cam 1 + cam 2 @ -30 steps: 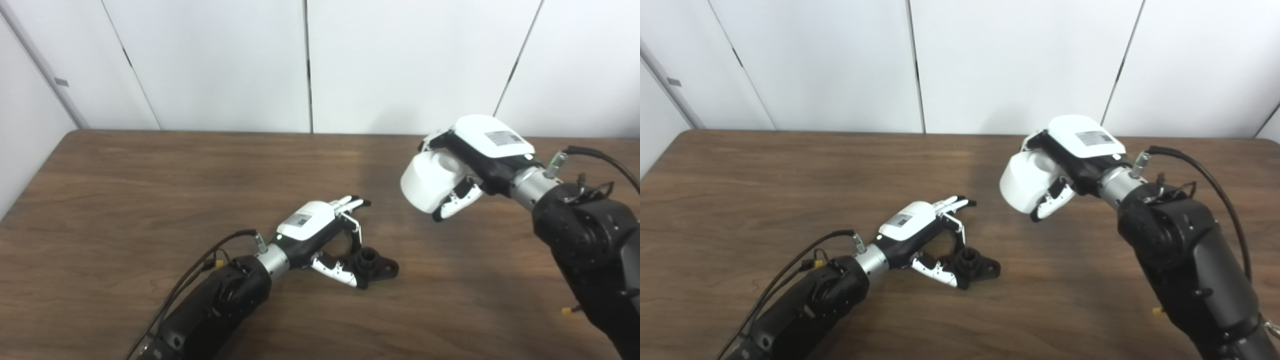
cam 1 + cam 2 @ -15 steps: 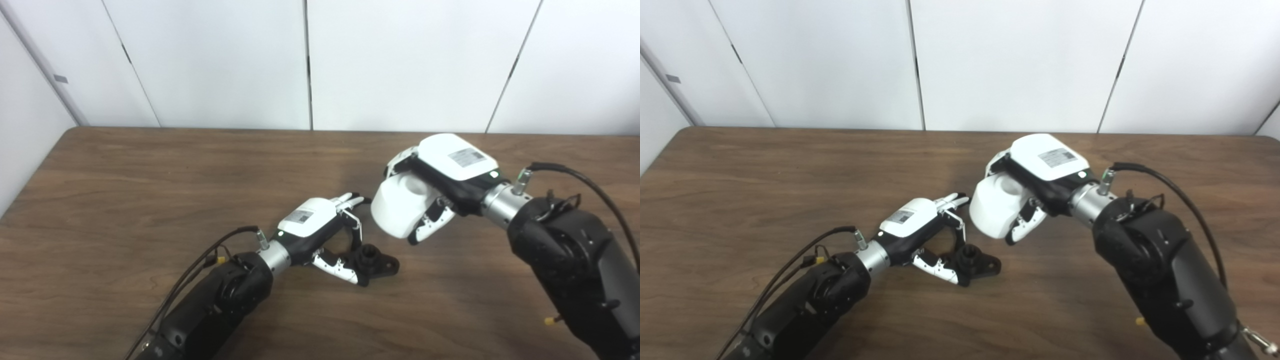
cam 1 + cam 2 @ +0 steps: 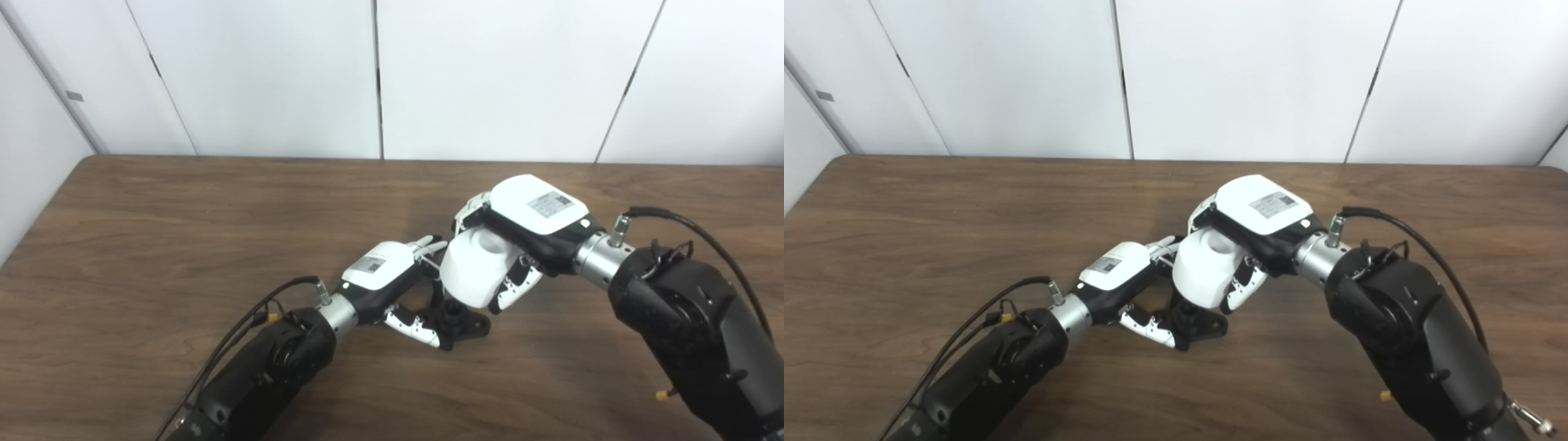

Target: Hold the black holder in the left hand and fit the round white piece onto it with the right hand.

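While left hand [image 3: 383, 278] grips black holder [image 3: 460, 321], white piece [image 3: 474, 275] hovers above.

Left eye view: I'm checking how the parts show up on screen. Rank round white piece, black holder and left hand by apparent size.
1. left hand
2. round white piece, nearly alike
3. black holder, partly hidden

Table [image 3: 153, 233] brown wood grain, matt; round white piece [image 3: 474, 275] smooth plastic; black holder [image 3: 462, 321] matt plastic.
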Available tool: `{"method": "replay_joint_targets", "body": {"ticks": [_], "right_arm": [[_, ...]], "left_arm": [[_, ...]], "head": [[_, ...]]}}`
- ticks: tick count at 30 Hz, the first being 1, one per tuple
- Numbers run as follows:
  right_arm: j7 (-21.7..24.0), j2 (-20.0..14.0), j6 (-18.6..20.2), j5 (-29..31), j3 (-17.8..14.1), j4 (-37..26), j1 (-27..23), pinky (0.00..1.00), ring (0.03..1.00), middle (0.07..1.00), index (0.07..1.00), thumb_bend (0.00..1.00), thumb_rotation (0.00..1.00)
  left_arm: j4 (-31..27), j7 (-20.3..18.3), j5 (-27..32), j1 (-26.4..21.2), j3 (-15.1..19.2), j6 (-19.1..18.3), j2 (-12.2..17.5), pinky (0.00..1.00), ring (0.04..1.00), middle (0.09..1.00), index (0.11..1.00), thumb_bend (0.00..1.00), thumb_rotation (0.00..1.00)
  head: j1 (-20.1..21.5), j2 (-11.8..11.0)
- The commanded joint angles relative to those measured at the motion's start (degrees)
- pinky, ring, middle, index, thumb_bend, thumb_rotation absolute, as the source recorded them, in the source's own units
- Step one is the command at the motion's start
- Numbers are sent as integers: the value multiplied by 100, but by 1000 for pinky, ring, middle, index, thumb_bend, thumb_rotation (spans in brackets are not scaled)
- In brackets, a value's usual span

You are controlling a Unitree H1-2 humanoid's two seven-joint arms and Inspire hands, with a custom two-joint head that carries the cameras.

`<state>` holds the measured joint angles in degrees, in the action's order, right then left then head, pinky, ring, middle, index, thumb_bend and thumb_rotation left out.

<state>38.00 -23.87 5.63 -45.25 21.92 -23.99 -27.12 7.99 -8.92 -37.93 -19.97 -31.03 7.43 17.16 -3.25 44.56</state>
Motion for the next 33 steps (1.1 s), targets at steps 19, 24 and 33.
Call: {"method": "replay_joint_targets", "body": {"ticks": [19, 24, 33], "right_arm": [[152, 4, -553, 69, 101, 45, -303, 725, 821, 747, 480, 526, 142], [62, 20, -692, 127, 115, 162, -257, 713, 805, 734, 480, 526, 141], [51, 88, -813, 111, 189, 387, -199, 720, 803, 730, 480, 526, 140]], "left_arm": [[57, -578, -301, 198, -251, -387, 6, 927, 1000, 962, 483, 524, 70], [19, -600, -260, 203, -251, -418, 4, 930, 1000, 960, 483, 524, 70], [-49, -643, -245, 223, -261, -488, -15, 936, 1000, 962, 483, 524, 70]], "head": [[-18, 113], [-27, 128], [-55, 150]]}}
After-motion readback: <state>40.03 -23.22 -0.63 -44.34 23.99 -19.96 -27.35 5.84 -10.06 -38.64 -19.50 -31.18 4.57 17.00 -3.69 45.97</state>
